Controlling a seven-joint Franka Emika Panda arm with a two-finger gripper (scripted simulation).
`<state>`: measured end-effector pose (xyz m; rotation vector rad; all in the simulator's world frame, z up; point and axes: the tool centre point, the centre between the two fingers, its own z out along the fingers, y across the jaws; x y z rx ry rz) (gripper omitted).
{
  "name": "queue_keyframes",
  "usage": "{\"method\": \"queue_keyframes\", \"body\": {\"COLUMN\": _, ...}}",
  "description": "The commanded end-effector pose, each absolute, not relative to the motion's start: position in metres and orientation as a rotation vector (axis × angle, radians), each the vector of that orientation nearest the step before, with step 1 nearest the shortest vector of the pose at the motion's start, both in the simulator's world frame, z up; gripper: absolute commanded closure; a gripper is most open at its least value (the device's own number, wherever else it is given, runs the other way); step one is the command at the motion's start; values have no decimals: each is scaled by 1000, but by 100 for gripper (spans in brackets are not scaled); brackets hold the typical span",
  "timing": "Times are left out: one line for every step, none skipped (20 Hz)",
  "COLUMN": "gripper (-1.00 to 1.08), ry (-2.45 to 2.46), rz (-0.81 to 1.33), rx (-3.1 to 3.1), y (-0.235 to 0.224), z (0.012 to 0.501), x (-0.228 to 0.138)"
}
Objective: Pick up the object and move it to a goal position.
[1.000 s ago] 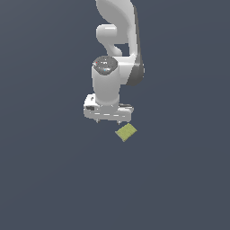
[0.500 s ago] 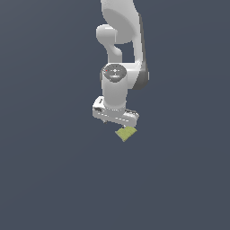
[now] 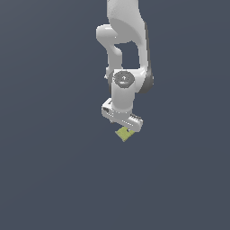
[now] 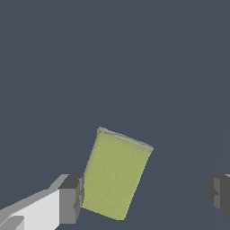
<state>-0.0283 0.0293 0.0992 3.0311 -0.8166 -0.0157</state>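
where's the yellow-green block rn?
In the exterior view, the block lies on the floor just under the gripper. The wrist view shows it between the open fingers, close to one finger.

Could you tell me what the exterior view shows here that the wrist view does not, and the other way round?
Only the exterior view shows the white arm reaching down over the scene, with the hand low above the block and partly covering it. Only the wrist view shows the two fingertips spread wide apart, one close beside the block's edge and the other well clear of it, and the block's full rectangular outline lying skewed between them. Both views show the yellow-green block on the plain dark surface, not yet gripped.
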Motion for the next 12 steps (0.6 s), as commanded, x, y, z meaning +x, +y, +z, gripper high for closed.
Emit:
{"method": "queue_keyframes", "body": {"gripper": -92, "ry": -906, "rz": -13, "rx": 3007, "y": 37, "z": 92, "x": -31}}
{"method": "queue_keyframes", "body": {"gripper": -92, "ry": -941, "rz": -12, "rx": 2996, "y": 40, "z": 89, "x": -33}}
{"method": "queue_keyframes", "body": {"gripper": -92, "ry": -975, "rz": -11, "rx": 2986, "y": 42, "z": 86, "x": -34}}
{"method": "queue_keyframes", "body": {"gripper": -92, "ry": -1007, "rz": -10, "rx": 2975, "y": 45, "z": 83, "x": -35}}
{"method": "queue_keyframes", "body": {"gripper": -92, "ry": -1038, "rz": -9, "rx": 2965, "y": 47, "z": 81, "x": -36}}
{"method": "queue_keyframes", "body": {"gripper": -92, "ry": -1066, "rz": -8, "rx": 2955, "y": 50, "z": 78, "x": -37}}
{"method": "queue_keyframes", "body": {"gripper": -92, "ry": -1093, "rz": -7, "rx": 2945, "y": 52, "z": 76, "x": -38}}
{"method": "queue_keyframes", "body": {"gripper": -92, "ry": -1118, "rz": -7, "rx": 2936, "y": 54, "z": 74, "x": -39}}
{"method": "queue_keyframes", "body": {"gripper": -92, "ry": -1142, "rz": -6, "rx": 2927, "y": 56, "z": 72, "x": -40}}
{"method": "queue_keyframes", "body": {"gripper": -92, "ry": -1163, "rz": -5, "rx": 2918, "y": 57, "z": 70, "x": -41}}
{"method": "queue_keyframes", "body": {"gripper": -92, "ry": -1183, "rz": -4, "rx": 2910, "y": 59, "z": 68, "x": -42}}
{"method": "queue_keyframes", "body": {"gripper": -92, "ry": -1201, "rz": -4, "rx": 2903, "y": 60, "z": 67, "x": -43}}
